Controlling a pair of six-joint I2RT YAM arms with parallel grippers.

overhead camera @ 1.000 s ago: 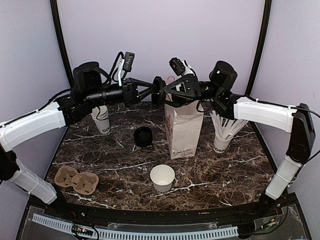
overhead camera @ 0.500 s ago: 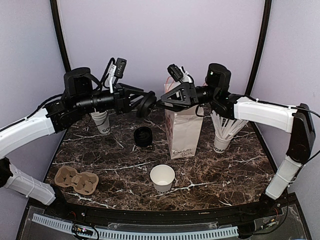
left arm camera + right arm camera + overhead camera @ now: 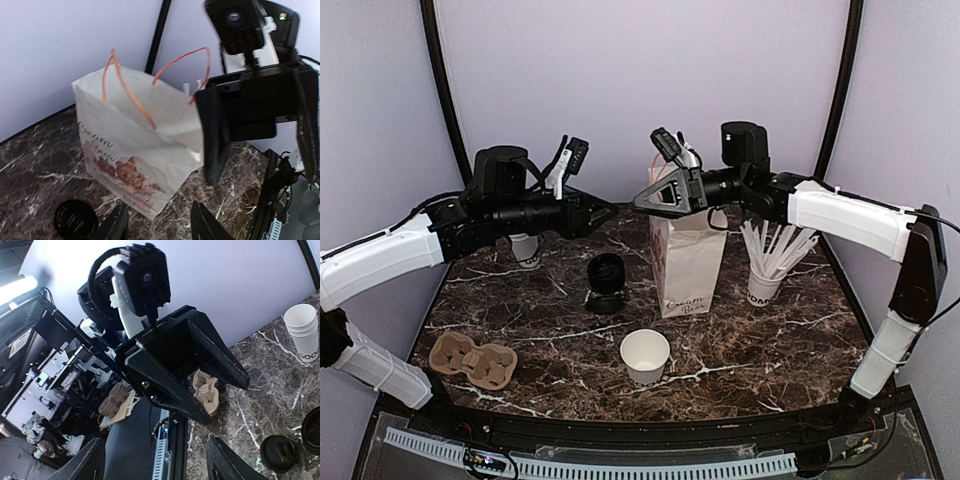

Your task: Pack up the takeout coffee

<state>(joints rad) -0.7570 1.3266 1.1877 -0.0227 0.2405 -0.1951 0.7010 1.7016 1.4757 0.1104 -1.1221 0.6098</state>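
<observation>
Black lid (image 3: 606, 301) now on marble table (image 3: 770, 340), lilac walls (image 3: 640, 80)

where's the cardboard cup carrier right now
In the top view the cardboard cup carrier sits near the front-left corner of the table, left of the lidless white cup.

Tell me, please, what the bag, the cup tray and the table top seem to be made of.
The bag: white paper, matte, judging by its creases and folded sides.
The cup tray: brown moulded pulp or cardboard, dull and rough-looking.
The table top: dark stone look with white veins and a slight sheen; real marble or a printed surface, I cannot tell.
</observation>
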